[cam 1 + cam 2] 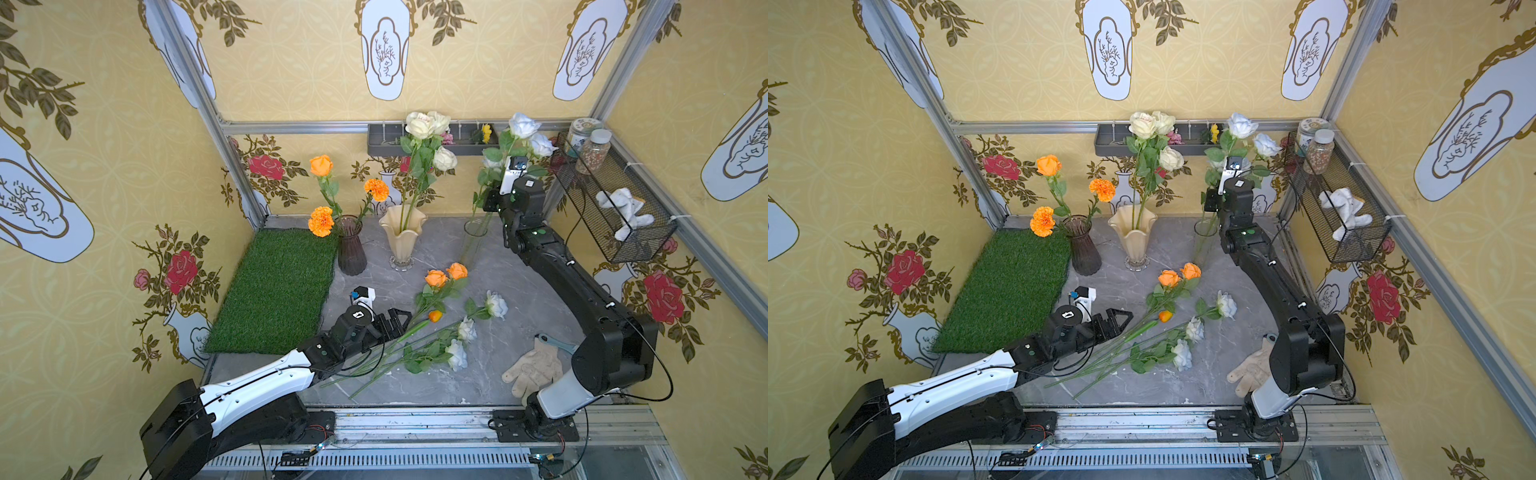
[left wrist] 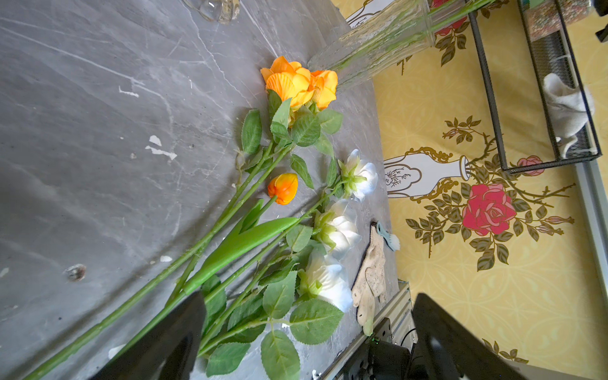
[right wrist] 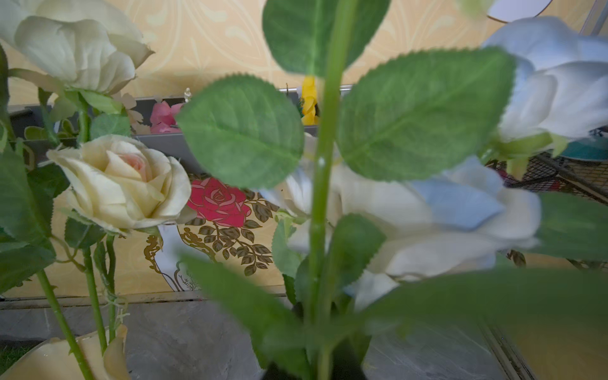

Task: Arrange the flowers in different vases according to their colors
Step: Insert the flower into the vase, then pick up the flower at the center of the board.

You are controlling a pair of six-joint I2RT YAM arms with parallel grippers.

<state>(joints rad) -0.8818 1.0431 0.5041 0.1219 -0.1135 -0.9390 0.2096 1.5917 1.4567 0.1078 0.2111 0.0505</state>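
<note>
Left fingers [image 2: 158, 348] apart over loose flowers [image 2: 243, 240]; right fingers [image 1: 491, 200] (leaf-hidden) unreadable at rose stem [image 3: 324, 184].

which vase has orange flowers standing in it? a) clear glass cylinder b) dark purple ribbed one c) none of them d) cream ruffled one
b: the orange rose and two marigolds rise on their stems from the dark purple ribbed vase.

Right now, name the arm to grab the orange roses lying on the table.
Left. The left gripper, open, is beside the stems of the orange roses; the right gripper is up at the clear vase.
</note>
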